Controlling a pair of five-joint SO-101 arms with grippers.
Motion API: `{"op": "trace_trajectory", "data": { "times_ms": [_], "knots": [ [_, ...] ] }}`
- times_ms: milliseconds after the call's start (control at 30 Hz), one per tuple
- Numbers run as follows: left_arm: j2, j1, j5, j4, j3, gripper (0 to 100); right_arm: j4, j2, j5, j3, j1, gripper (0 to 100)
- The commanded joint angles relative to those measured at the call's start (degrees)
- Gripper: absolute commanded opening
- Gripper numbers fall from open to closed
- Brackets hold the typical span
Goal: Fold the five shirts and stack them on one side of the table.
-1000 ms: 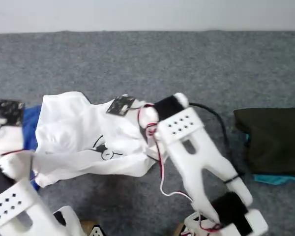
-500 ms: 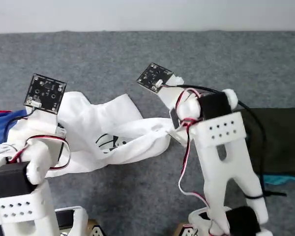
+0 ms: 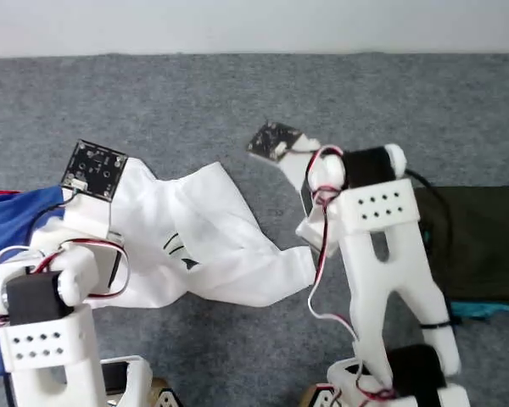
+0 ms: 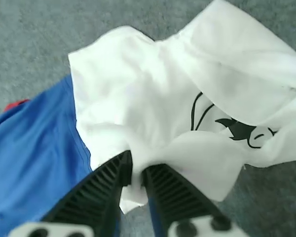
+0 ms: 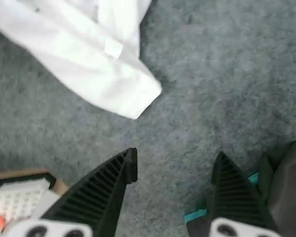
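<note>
White shirt (image 3: 212, 246) — crumpled, left of tabletop centre, an edge clenched in the left pincer (image 4: 136, 168), probably to drag it flat. Right pincer (image 5: 176, 154) — spread and empty above the grey felt tabletop (image 3: 237, 102) near the shirt's end. Blue shirt (image 3: 17, 220) at the left edge; dark folded stack (image 3: 475, 242) at the right edge. Pale wall (image 3: 254, 25) behind.
</note>
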Motion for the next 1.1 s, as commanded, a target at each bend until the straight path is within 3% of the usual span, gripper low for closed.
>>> {"op": "trace_trajectory", "data": {
  "times_ms": [0, 167, 433, 533, 900, 1067],
  "knots": [
    [-0.6, 0.2, 0.0, 0.3, 0.6, 1, 2.2, -4.3, 3.8, 6.3, -1.3, 25.8],
    [-0.5, 0.2, 0.0, -1.8, 3.6, 1, -6.5, -2.7, 6.9, 15.0, -6.0, 25.9],
    [-0.5, 0.2, 0.0, -2.2, 4.3, 1, -19.6, 11.3, 7.9, 15.4, -7.8, 27.7],
    [-0.5, 0.2, -0.1, -1.9, 4.3, 1, -19.6, 16.6, 7.9, 11.3, -7.5, 32.1],
    [-0.5, 0.2, -0.1, -1.8, 4.3, 1, -17.0, 34.5, 7.9, -4.1, -5.2, 32.1],
    [-0.5, 0.2, -0.1, -1.8, 4.3, 1, -13.5, 38.9, 9.5, -6.9, -2.6, 24.9]
  ]
}}
